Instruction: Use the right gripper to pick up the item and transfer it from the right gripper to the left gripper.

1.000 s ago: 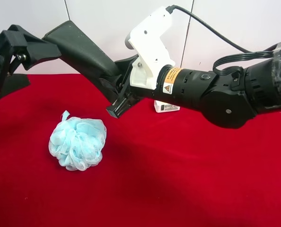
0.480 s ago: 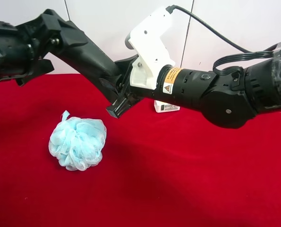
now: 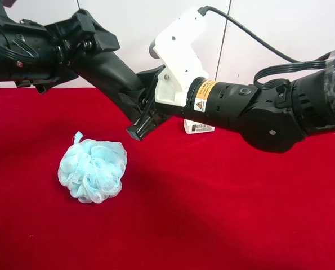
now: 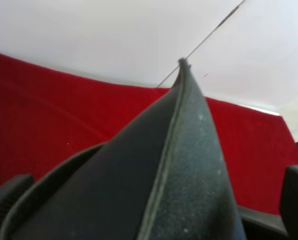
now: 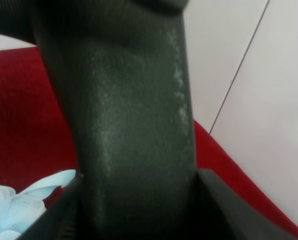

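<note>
The item [image 3: 108, 67], a dark grey flat case, hangs slanted in the air above the red cloth. My right gripper [image 3: 142, 121] is shut on its lower end; the right wrist view shows the case [image 5: 133, 125] filling the space between the fingers. My left gripper [image 3: 91, 36] is at the case's upper end. In the left wrist view the case [image 4: 179, 165] lies edge-on between the two fingers [image 4: 296, 200], which stand wide apart with a gap on one side, so it is open.
A light-blue mesh pouf [image 3: 93, 170] lies on the red cloth [image 3: 212, 214] below the case; it also shows in the right wrist view [image 5: 13, 205]. A small white printed box [image 3: 199, 127] stands behind the right arm. A white wall is at the back.
The left arm has moved in from the exterior view's left edge until its gripper straddles the case's upper end. The right arm and the case have not moved.
</note>
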{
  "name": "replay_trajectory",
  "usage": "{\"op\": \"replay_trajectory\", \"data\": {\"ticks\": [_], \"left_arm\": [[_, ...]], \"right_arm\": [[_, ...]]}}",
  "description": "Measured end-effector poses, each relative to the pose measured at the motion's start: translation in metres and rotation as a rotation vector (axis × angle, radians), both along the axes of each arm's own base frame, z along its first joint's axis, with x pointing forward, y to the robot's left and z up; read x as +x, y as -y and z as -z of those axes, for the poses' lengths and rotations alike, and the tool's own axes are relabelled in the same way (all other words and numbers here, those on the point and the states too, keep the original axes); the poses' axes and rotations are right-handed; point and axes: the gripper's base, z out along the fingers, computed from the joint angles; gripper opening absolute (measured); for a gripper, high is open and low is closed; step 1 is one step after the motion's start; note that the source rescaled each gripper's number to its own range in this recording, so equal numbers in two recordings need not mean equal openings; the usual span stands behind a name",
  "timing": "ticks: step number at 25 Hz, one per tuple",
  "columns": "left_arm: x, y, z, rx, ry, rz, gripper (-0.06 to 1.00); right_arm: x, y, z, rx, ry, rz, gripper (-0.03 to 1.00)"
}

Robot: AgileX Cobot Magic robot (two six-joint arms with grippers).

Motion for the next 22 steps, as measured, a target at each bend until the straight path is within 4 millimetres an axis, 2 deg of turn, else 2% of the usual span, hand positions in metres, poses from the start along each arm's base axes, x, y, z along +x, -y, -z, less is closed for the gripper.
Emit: {"op": "replay_trajectory", "data": {"ticks": [3, 7, 9, 22], "left_arm": [[0.0009, 0.0004, 0.0014, 0.019, 0.004, 0.005, 0.74], [0.0015, -0.0003, 0.0008, 0.023, 0.014, -0.003, 0.32], [0.0015, -0.0003, -0.0001, 0.022, 0.016, -0.001, 0.21], [0.0017, 0.0003, -0.0013, 0.052, 0.037, 0.017, 0.14]], "right_arm": [[0.0, 0.0, 0.0, 0.0, 0.0, 0.0, 0.02], [0.0001, 0.0001, 0.0, 0.002, -0.002, 0.002, 0.01], [0.0005, 0.0005, 0.0003, 0.006, -0.012, 0.01, 0.0], [0.0006, 0.0007, 0.0012, 0.007, -0.023, 0.014, 0.0]]}}
